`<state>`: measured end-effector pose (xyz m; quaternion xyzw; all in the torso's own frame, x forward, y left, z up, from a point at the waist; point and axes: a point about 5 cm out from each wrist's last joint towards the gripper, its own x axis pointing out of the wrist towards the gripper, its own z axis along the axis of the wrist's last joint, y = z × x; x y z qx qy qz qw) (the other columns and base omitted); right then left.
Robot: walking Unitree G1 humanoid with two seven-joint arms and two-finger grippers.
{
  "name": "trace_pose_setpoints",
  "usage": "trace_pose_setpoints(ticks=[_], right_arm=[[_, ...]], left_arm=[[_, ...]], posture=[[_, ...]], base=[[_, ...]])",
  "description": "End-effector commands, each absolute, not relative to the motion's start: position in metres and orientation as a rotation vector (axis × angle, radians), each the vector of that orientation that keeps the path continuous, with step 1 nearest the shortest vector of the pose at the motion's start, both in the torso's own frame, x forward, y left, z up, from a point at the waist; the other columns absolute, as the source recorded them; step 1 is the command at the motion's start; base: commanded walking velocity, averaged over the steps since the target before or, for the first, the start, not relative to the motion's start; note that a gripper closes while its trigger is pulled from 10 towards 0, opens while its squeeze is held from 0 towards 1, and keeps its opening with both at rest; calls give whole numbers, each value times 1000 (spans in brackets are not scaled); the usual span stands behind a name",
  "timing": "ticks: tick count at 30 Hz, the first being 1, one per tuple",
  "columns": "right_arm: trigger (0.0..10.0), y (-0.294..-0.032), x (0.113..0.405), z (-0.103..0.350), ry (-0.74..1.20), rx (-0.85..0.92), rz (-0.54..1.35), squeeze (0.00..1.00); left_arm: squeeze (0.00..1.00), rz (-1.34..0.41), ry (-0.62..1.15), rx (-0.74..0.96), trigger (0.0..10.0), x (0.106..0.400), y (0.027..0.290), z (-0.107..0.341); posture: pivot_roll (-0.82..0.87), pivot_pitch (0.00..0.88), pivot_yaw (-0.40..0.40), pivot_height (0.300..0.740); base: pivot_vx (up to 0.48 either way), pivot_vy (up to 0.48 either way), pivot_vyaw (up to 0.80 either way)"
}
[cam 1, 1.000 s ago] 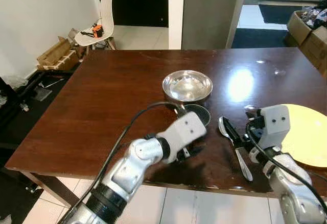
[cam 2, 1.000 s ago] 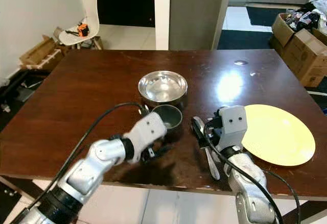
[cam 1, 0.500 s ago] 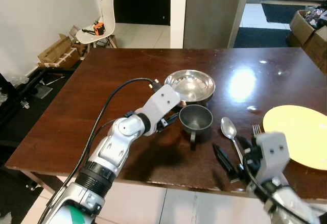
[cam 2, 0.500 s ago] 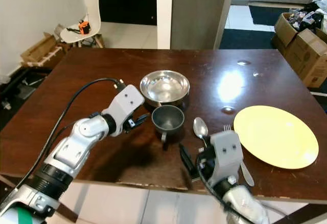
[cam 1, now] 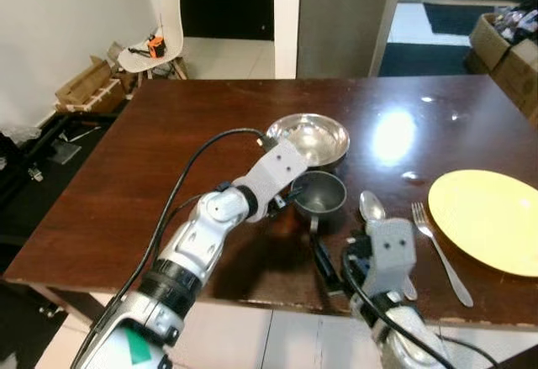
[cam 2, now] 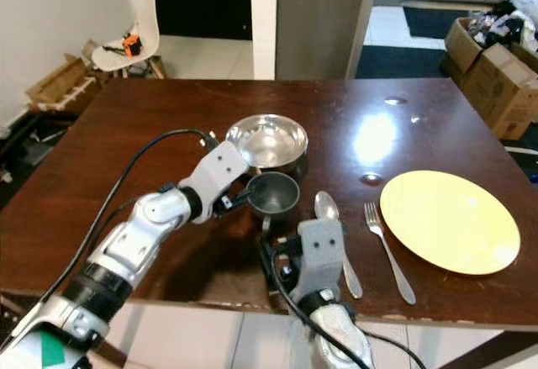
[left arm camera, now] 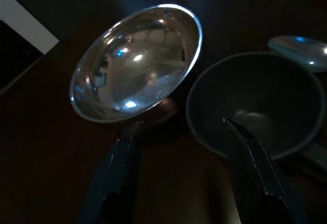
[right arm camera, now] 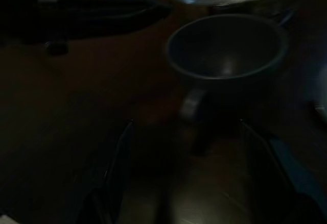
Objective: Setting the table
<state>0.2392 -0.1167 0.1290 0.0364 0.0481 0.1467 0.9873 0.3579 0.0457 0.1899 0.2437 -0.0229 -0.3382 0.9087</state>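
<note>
On the desk (cam 1: 168, 150): empty steel bowl (cam 1: 308, 138) touching empty dark cup (cam 1: 319, 192); spoon (cam 1: 372, 208), fork (cam 1: 437, 247), bare plate (cam 1: 487, 218) alongside. Left claw (left arm camera: 179, 132) spread beside the cup. Right claw (right arm camera: 186, 127) spread, dim, near desk edge.

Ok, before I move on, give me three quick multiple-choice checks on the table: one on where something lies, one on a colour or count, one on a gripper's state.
1. Where does the fork lie?
A. between the spoon and the yellow plate
B. inside the steel bowl
C. on the floor

2. What colour is the mug?
A. white
B. dark grey
C. red

3. How is the left gripper?
A. shut on the fork
B. shut on the plate
C. open, at the mug's rim

Answers:
1. A, the fork lies on the table just left of the plate, with the spoon on its other side.
2. B, both eye views show it dark grey beside the shiny bowl.
3. C, the left wrist view shows its fingers spread, nothing clamped.
</note>
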Motion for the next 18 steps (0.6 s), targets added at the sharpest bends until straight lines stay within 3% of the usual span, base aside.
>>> trace_pose_setpoints(ticks=[1,7,18], right_arm=[[10000,-108,241,121,142,80,330,0],[10000,-102,241,111,196,28,346,0],[10000,-121,268,101,212,-13,200,0]], left_arm=[[0,-686,-35,512,10000,359,49,186],[0,-674,-37,513,10000,361,52,186],[0,-675,-44,516,10000,362,52,187]], posture=[[-63,41,150,740],[-63,39,148,740],[-51,29,153,740]], base=[[0,0,0],[0,0,0],[0,0,0]])
